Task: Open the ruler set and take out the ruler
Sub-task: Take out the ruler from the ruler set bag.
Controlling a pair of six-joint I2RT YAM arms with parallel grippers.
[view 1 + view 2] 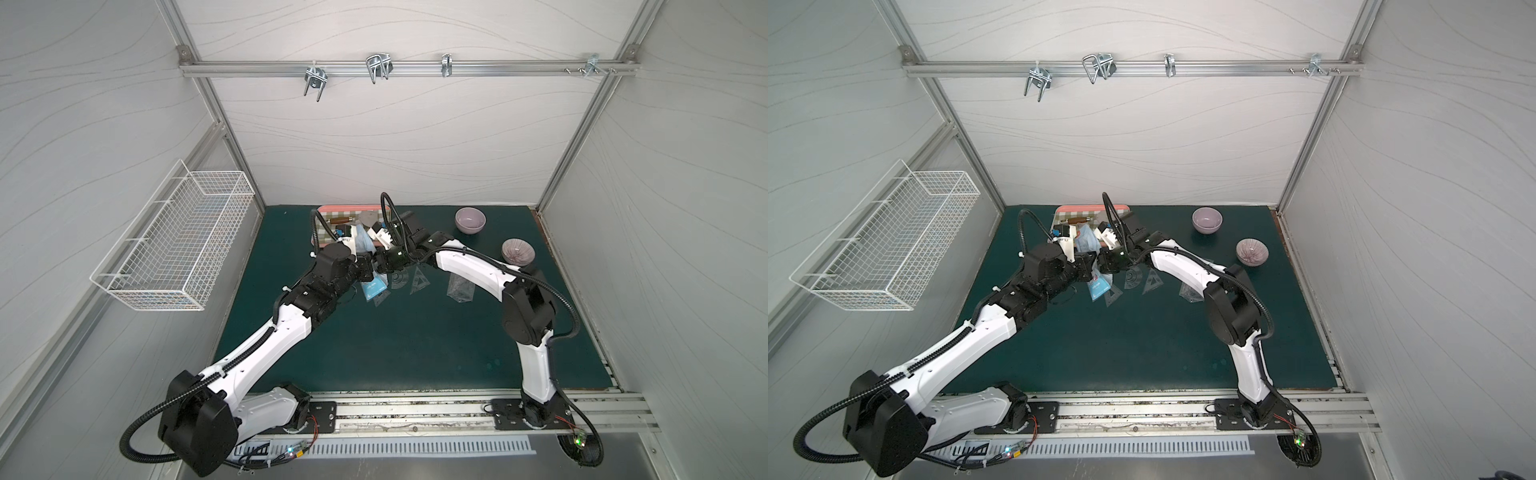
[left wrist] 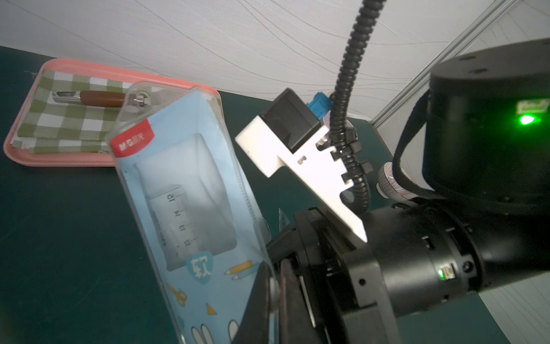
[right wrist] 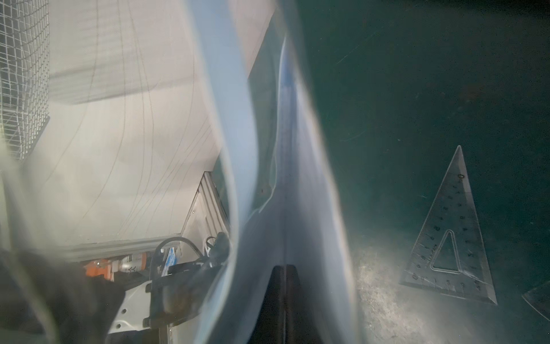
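Observation:
The ruler set [image 2: 190, 190] is a clear pouch with a blue printed card, held up off the green mat between both arms [image 1: 360, 243]. The clear ruler [image 2: 175, 220] shows through the pouch window, still inside. My left gripper [image 2: 274, 268] is shut on the pouch's side edge. My right gripper [image 3: 285, 268] is shut on a thin clear sheet of the pouch, seen edge-on. Blurred plastic fills the middle of the right wrist view. From above, both sets of jaws meet at the pouch [image 1: 1096, 266] and are mostly hidden by the wrists.
Clear set squares [image 3: 449, 238] and a protractor [image 1: 399, 278] lie on the mat under the arms. A pink tray [image 2: 59, 162] with a checked cloth and a brown-handled tool [image 2: 101, 98] sits at the back. Two bowls [image 1: 470, 220] [image 1: 518, 250] stand at the right. A wire basket [image 1: 174, 245] hangs on the left wall.

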